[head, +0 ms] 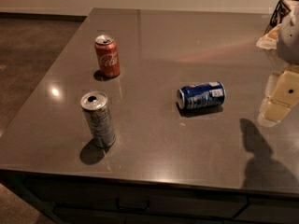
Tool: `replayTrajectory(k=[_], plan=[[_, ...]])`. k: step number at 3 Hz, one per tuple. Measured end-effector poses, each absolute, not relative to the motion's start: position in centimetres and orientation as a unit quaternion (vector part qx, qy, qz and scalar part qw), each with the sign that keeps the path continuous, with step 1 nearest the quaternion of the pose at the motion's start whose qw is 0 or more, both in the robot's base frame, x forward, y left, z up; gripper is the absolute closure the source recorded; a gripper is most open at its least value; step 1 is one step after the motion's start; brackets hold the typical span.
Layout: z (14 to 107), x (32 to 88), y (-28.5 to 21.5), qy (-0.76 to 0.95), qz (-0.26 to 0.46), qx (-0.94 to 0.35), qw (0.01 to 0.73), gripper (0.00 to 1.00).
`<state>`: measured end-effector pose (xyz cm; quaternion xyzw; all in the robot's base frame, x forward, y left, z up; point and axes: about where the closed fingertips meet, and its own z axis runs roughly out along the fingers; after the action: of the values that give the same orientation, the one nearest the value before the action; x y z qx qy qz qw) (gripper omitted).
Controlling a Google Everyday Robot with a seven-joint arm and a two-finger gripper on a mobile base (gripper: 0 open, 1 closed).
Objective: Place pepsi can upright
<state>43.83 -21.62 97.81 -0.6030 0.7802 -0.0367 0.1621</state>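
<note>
The pepsi can (201, 95) is dark blue with white label patches. It lies on its side near the middle of the grey table (187, 41), its silver end facing left. My gripper (276, 104) is a pale yellow piece at the right edge of the view. It hovers above the table to the right of the pepsi can, apart from it and holding nothing that I can see. Its shadow falls on the table in front of it.
A red Coca-Cola can (107, 56) stands upright at the back left. A taller slim silver-grey can (98, 119) stands upright at the front left. A dark wire basket with pale items (280, 17) sits at the back right corner. The table's front edge runs along the bottom.
</note>
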Motion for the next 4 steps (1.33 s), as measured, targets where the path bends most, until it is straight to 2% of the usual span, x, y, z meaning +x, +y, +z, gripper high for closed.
replayTrajectory(k=[2, 4], plan=[[97.0, 45.1, -20.4, 0.764, -0.032, -0.626, 0.155, 0.0], [93.2, 49.6, -16.2, 0.71, -0.023, -0.692, 0.131, 0.0]])
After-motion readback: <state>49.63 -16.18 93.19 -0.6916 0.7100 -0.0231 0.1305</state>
